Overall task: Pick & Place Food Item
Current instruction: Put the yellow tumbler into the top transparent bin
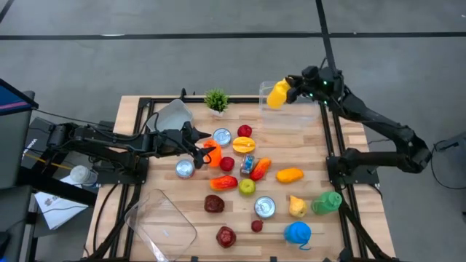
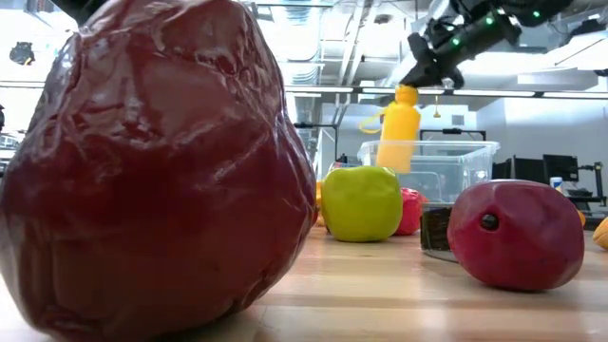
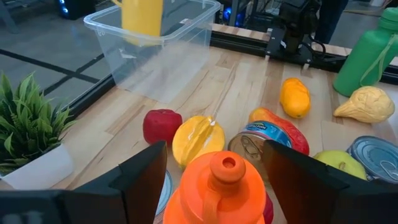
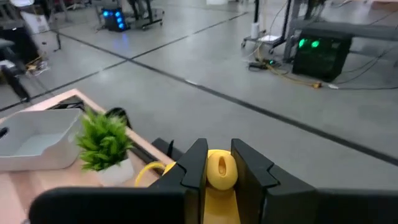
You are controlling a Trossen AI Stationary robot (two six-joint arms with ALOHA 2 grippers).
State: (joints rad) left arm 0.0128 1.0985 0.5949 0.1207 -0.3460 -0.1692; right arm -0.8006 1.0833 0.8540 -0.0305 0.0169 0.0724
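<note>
Wooden slats of the table (image 1: 306, 145) carry a scatter of toy food and cans, and at its far edge we see the clear bin (image 1: 290, 108) with the right gripper (image 1: 291, 89) above it, fingers clamped on the cap of the yellow bottle (image 1: 277, 94) — the bottle hangs upright over the bin. Nearer the middle, the left gripper (image 1: 204, 149) sits with its fingers spread on either side of the orange bottle (image 3: 219, 193), which stands on the table beside a can (image 1: 222, 136) and a small potted plant (image 1: 215, 101) — we cannot tell whether the fingers touch it.
</note>
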